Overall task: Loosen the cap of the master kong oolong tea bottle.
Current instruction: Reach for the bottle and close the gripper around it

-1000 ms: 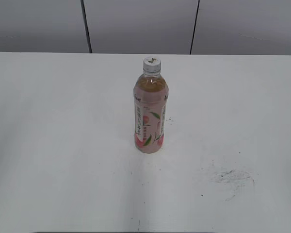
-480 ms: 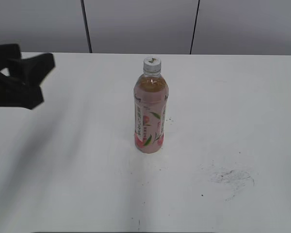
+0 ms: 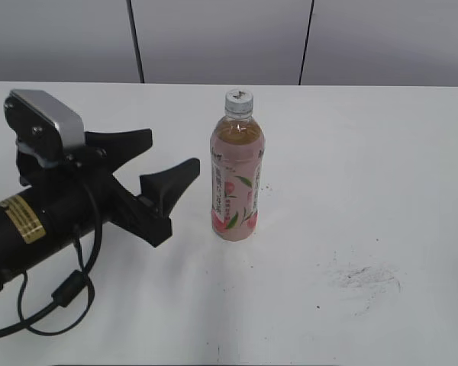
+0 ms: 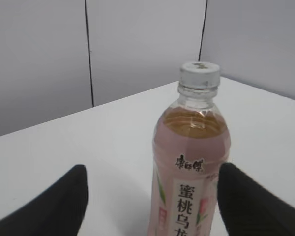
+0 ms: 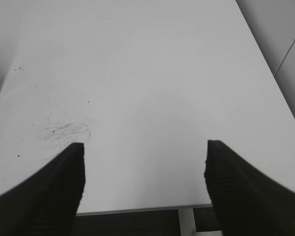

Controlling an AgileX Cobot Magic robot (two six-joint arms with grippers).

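- Left gripper (image 3: 164, 160): the jaws stand wide apart and hold nothing. In the exterior view both black fingers (image 3: 170, 183) point toward the bottle and stop just short of it, with no contact.
- Left wrist view: the two finger tips (image 4: 246, 196) show at the lower corners of the frame, and the master kong oolong tea bottle (image 4: 191, 162) stands between and ahead of them, in line with the gap.
- The bottle (image 3: 237, 171) stands upright on the bench (image 3: 366, 152), just beyond the left jaws. It holds amber tea and carries a pink label with peaches, green leaves and Chinese text.
- The cap (image 3: 239, 101) is white, with a small dark mark on top. It sits on the bottle neck, above the level of the left jaws and untouched by them; it also shows in the left wrist view (image 4: 200, 74).
- Right gripper (image 5: 142, 177): the jaws stand wide apart and hold nothing. Both dark fingers (image 5: 59, 182) hang over bare white bench surface.
- A patch of dark scuff marks (image 5: 64, 130) lies on the bench ahead of the right jaws, toward their left finger. The same marks (image 3: 366, 278) show in the exterior view, well apart from the bottle base.
- A grey panelled wall (image 3: 214, 38) with dark vertical seams rises behind the far edge of the bench.
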